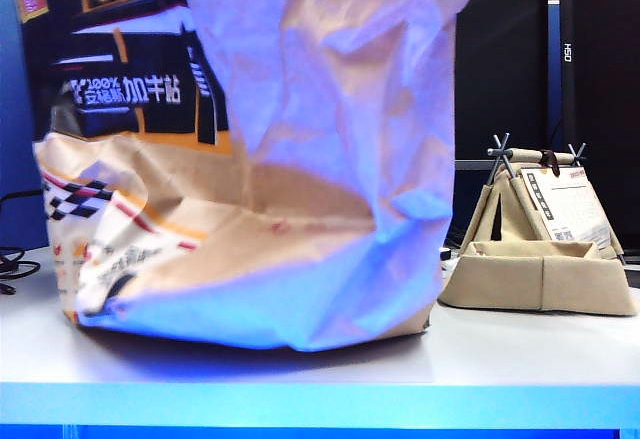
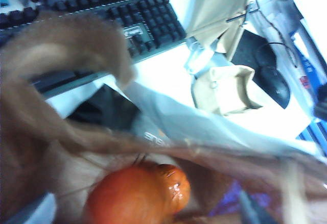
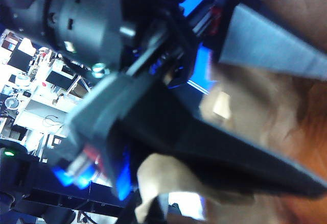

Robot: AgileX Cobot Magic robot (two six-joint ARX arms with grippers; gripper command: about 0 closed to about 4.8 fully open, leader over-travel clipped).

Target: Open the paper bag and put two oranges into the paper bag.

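Paper bag (image 1: pixel 300 209) stands on the white table (image 1: pixel 500 359), filling most of the exterior view, beige fabric tray (image 1: pixel 540 279) just right of it. Two oranges sit down inside the bag. Left gripper is visible; its jaws are open. Right gripper (image 3: pixel 286 127) is open at the bag's paper edge.

Paper bag (image 1: pixel 330 159) crinkled matt kraft; oranges (image 2: pixel 135 196) glossy smooth; tray (image 1: pixel 540 279) beige cloth.
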